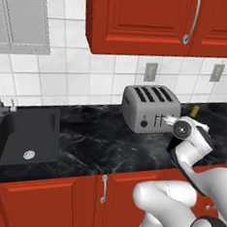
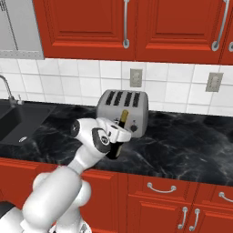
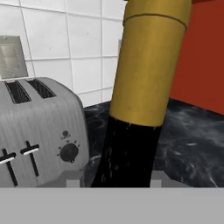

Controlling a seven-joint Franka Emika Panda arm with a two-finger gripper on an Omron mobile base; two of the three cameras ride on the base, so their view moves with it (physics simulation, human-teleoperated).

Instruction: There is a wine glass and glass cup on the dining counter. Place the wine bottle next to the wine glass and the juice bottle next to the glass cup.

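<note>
My gripper (image 2: 116, 136) is shut on the wine bottle (image 2: 119, 142), a slim near-black bottle with a gold-yellow top, which leans slightly just in front of the toaster. In the hand view the wine bottle (image 3: 131, 144) rises between the two fingertips (image 3: 72, 178), its gold top close to the camera. From the left base view only the wine bottle's gold top (image 1: 194, 111) shows past my wrist. Whether its base touches the counter I cannot tell. The wine glass, glass cup, juice bottle and dining counter are out of view.
A grey four-slot toaster (image 2: 120, 108) stands against the tiled wall on the black marble wall counter (image 2: 182, 145). A black sink (image 1: 21, 136) with a faucet lies at the left. Red upper cabinets (image 1: 143, 20) hang overhead, and red drawers sit below.
</note>
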